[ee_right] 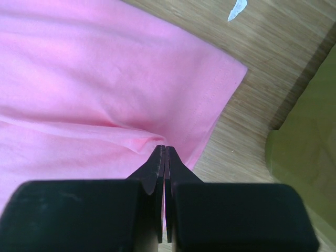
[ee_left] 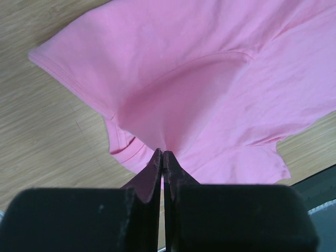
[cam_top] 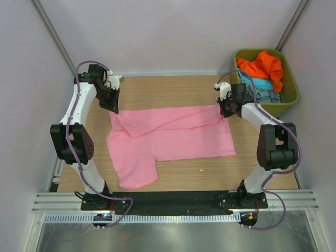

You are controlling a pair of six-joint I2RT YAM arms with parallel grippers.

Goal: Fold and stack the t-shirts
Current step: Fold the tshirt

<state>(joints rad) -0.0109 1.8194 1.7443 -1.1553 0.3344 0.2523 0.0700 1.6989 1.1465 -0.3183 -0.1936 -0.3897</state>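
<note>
**A:** Where is the pink t-shirt (cam_top: pixel 173 139) in relation to the tub (cam_top: pixel 292 94)?

**B:** It lies on the wooden table (cam_top: pixel 252 168), outside the tub and to its left in the top view. Its nearest corner is close to the tub's left wall. It is mostly spread flat, with one sleeve pointing away from the tub toward the arms' bases. A slanting fold crosses the part farthest from the tub.

**A:** And the right gripper (cam_top: pixel 227 111)?

**B:** It is just beside the tub's left wall, at the shirt's corner on that side. In its wrist view the two fingers are pressed together, and a ridge of pink cloth rises into their tips (ee_right: pixel 162 152). So it is closed and pinching the pink t-shirt.

**A:** The left gripper (cam_top: pixel 112 107)?

**B:** It is well apart from the tub, at the shirt's opposite far corner. Its wrist view shows the jaws closed with no gap, and the fabric puckers toward the tips (ee_left: pixel 162 157). It has hold of the same shirt there.

**A:** What is inside the tub?

**B:** An orange t-shirt (cam_top: pixel 262 67) is bunched on top. A light blue t-shirt (cam_top: pixel 260 84) lies under it, and a grey-blue one (cam_top: pixel 269 96) lies beside that.

**A:** Anything else?

**B:** A small white scrap (cam_top: pixel 200 170) lies on the table, well clear of the tub and just past the shirt's near hem.
</note>
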